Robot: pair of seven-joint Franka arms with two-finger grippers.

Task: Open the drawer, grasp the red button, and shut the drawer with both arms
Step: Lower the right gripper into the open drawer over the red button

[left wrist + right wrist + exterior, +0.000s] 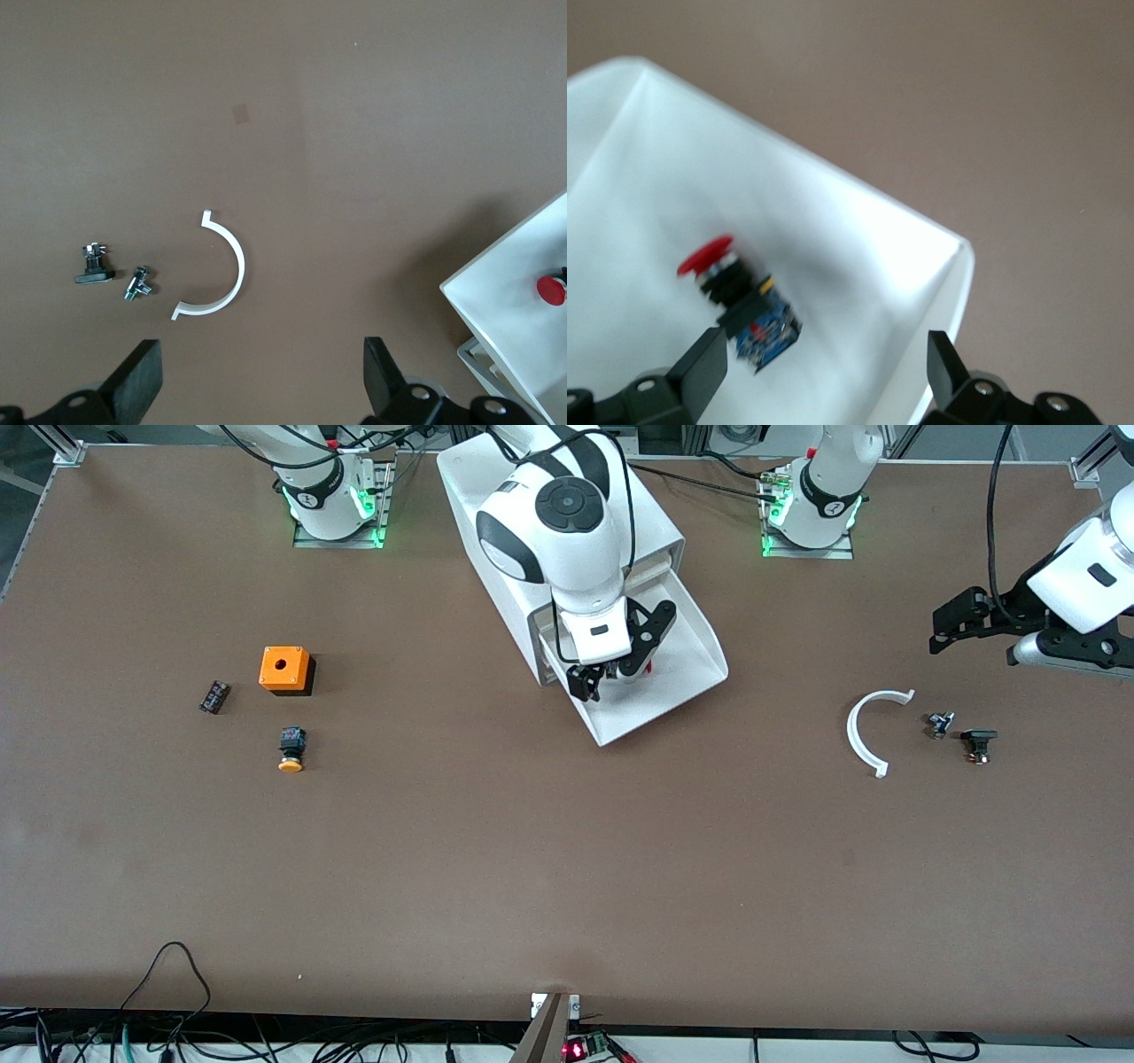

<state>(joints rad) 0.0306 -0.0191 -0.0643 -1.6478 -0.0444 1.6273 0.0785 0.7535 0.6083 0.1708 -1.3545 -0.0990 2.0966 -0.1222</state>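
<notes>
- Step in hand, by the look of it: reaching into the pulled-out drawer (660, 691) for the button (735, 297).
- Best done by lowering the right pincer (611, 675) straight down with fingers kept wide, one on each side of the black body, not on the red cap.
- Worth closing on the squarish body, low, so the round cap cannot roll out of the grip.
- Worth keeping both fingers off the drawer's thin white walls; a knock there could shift the whole cabinet (567, 540) on the counter (567, 868).
- Right pincer: fingers spread apart, holding nothing, hanging over the open drawer.
- Button: lying on its side on the drawer floor, cap pointing away from the drawer's corner, just ahead of the near finger (700, 363) in the right wrist view and not centred in the gap.
- A small shift toward the button probably needed before descending.
- Left pincer (974, 638): waiting, fingers apart and empty, over the left arm's end of the counter near a white arc piece (868, 731).
</notes>
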